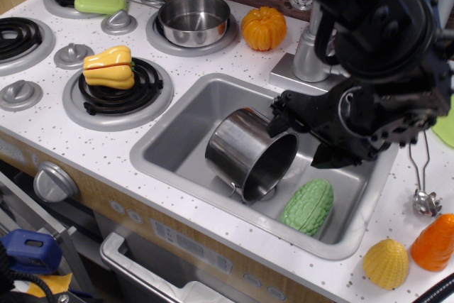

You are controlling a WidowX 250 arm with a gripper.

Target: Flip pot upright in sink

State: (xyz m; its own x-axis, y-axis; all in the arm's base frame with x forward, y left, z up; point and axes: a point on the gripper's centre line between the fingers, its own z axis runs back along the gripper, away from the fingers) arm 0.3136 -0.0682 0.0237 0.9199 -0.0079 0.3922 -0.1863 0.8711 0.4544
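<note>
The shiny steel pot (245,152) lies on its side in the grey sink (186,120), its open mouth facing the lower right, a wire loop handle against the sink floor. My black gripper (303,140) hangs over the right half of the sink, just right of the pot's rim. Its jaws stand apart and hold nothing. One fingertip (278,123) is close to the upper edge of the pot's rim; I cannot tell if it touches. The arm's bulk hides the sink's back right corner.
A green bumpy gourd (309,206) lies in the sink by the pot's mouth. The faucet (309,51) stands behind the sink. A steel saucepan (194,19), pumpkin (263,28) and yellow pepper (108,67) sit on the stove side. A metal utensil (423,179), carrot (435,242) and yellow shell (386,263) lie right.
</note>
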